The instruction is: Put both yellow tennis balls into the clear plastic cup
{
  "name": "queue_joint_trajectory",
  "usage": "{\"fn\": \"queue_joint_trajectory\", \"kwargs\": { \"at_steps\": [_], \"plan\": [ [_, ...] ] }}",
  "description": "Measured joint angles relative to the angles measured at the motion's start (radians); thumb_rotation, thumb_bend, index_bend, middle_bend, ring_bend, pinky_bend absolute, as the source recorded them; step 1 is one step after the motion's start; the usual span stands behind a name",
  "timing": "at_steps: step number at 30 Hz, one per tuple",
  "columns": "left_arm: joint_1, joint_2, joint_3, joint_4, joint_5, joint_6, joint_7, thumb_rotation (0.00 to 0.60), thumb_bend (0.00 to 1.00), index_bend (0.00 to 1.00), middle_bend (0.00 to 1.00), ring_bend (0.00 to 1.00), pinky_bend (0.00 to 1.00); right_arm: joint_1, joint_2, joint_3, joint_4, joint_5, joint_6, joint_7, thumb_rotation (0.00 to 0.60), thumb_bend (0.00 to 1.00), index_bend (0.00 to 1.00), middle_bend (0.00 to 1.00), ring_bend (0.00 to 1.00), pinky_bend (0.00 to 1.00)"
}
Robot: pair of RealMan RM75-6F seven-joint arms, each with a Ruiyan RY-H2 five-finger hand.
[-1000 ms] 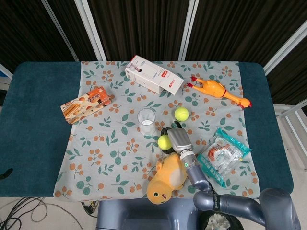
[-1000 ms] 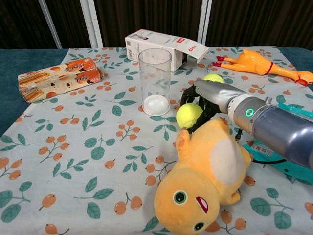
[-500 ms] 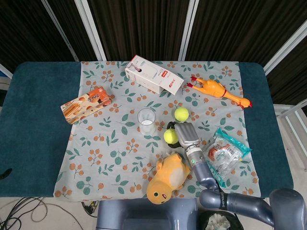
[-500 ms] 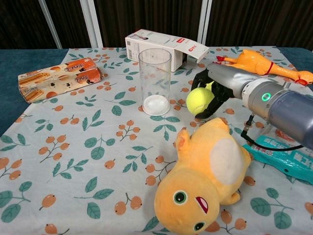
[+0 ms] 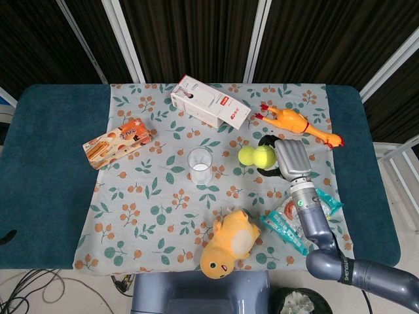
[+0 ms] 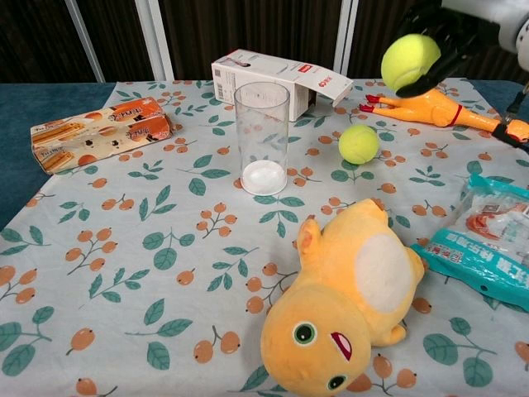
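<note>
White carton: a small red label and dark print, neither readable.
Snack box: wording too small to read.
Teal snack packet: white characters along its edge, not legible.

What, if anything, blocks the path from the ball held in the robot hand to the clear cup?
Nothing visible does. The right robot hand holds a tennis ball in the air, and the clear plastic cup stands upright with its mouth uncovered.

Bright even overhead light; soft faint shadows; both views sharp; backdrop dark.
</note>
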Motion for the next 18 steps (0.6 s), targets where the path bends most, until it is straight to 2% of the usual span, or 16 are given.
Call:
{"fn": "queue_joint_trajectory", "kwargs": {
  "at_steps": [2,3,5,6,11,18],
  "plan": [
    [0.0,0.0,0.0,0.0,0.0,0.0,-0.001,0.6,0.0,0.08,0.0,0.0,0.12,0.014,0.018,0.018,-0.023,0.005,-0.013,-0.001,0.6,0.43,0.6,0.48,0.64,0.67],
    [0.001,0.001,0.0,-0.001,0.0,0.0,-0.001,0.6,0.0,0.08,0.0,0.0,0.12,0.019,0.021,0.02,-0.028,0.008,-0.019,-0.002,0.6,0.43,0.6,0.48,0.64,0.58],
    [0.001,0.001,0.001,-0.001,0.0,0.0,-0.002,0.6,0.0,0.08,0.0,0.0,0.12,0.038,0.024,0.032,-0.043,0.032,-0.041,-0.002,0.6,0.43,0.6,0.48,0.64,0.24],
    [0.0,0.002,0.001,-0.001,0.001,0.0,-0.003,0.6,0.0,0.08,0.0,0.0,0.12,0.049,0.023,0.038,-0.048,0.049,-0.052,-0.002,0.6,0.43,0.6,0.48,0.64,0.15],
    [0.002,0.005,-0.001,0.001,0.0,0.003,-0.014,0.6,0.0,0.08,0.0,0.0,0.12,0.149,-0.02,0.068,-0.035,0.124,-0.086,-0.021,0.6,0.43,0.6,0.48,0.61,0.12],
    [-0.001,0.007,-0.005,0.006,-0.009,-0.007,-0.022,0.6,0.0,0.08,0.0,0.0,0.12,0.284,-0.144,0.099,0.069,0.183,-0.084,-0.056,0.6,0.43,0.6,0.48,0.59,0.1]
  ]
}}
